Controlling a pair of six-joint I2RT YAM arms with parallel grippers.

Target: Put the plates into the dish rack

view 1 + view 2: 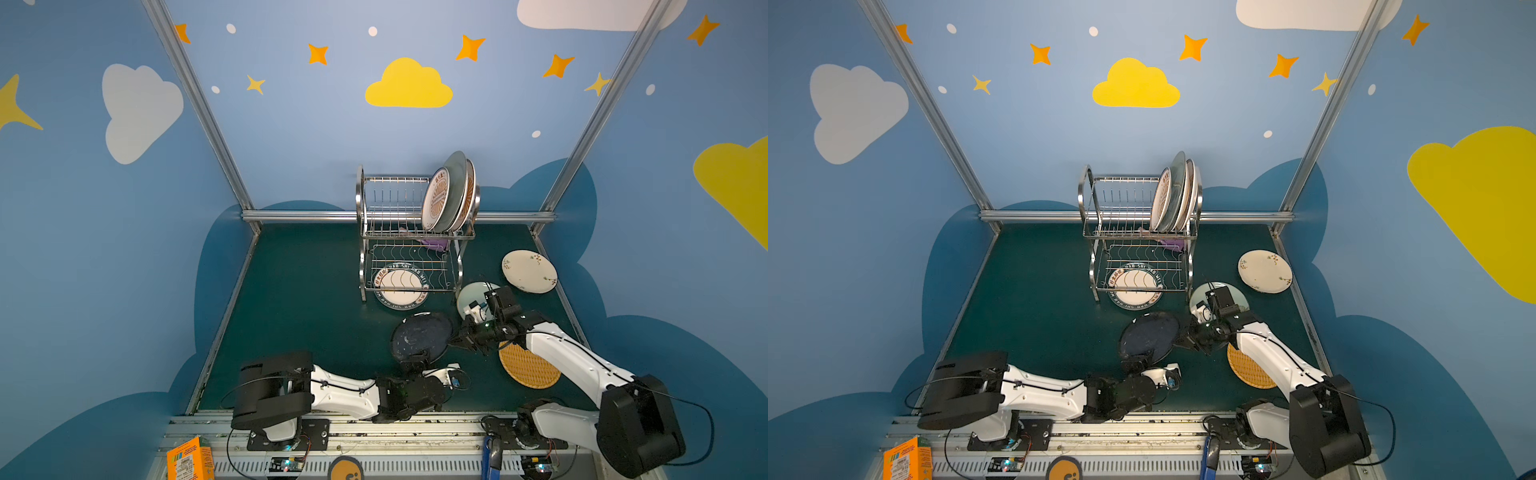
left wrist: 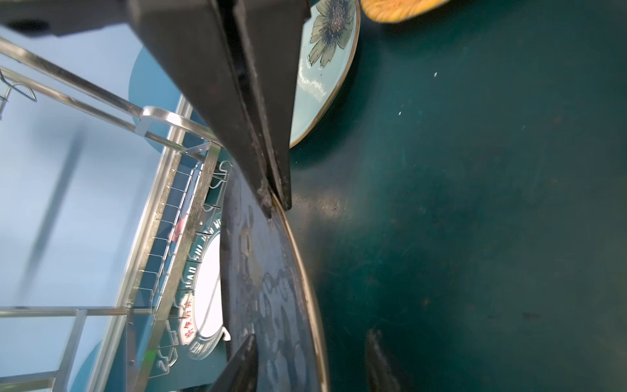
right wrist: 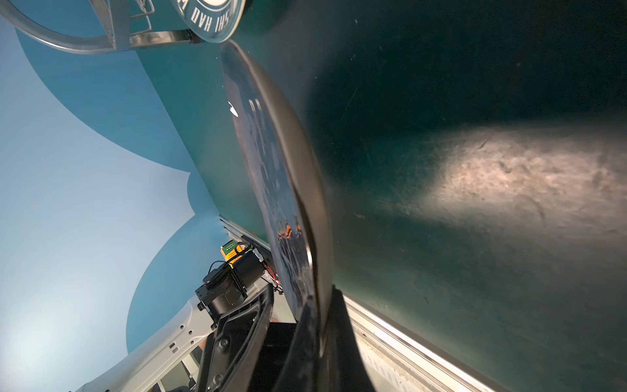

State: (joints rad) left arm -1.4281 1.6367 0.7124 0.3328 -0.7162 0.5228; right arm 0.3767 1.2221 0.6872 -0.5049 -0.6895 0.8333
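Your right gripper [image 1: 455, 337] is clamped tight on the right rim of the dark navy plate [image 1: 419, 336], holding it tilted over the green mat [image 1: 311, 311] just in front of the dish rack [image 1: 360, 195]. Your left gripper [image 1: 415, 360] sits at the plate's near rim with its jaws partway apart, straddling the edge. In the left wrist view one finger [image 2: 380, 366] stands clear of the rim, so it grips nothing. Several standing plates [image 1: 451, 195] fill the right end of the rack's upper tier. The lettered plate [image 1: 401, 286] lies flat beneath the lower tier. The cream floral plate [image 1: 528, 271], the pale flower plate [image 1: 471, 295] and the woven tan plate [image 1: 528, 368] lie on the mat to the right.
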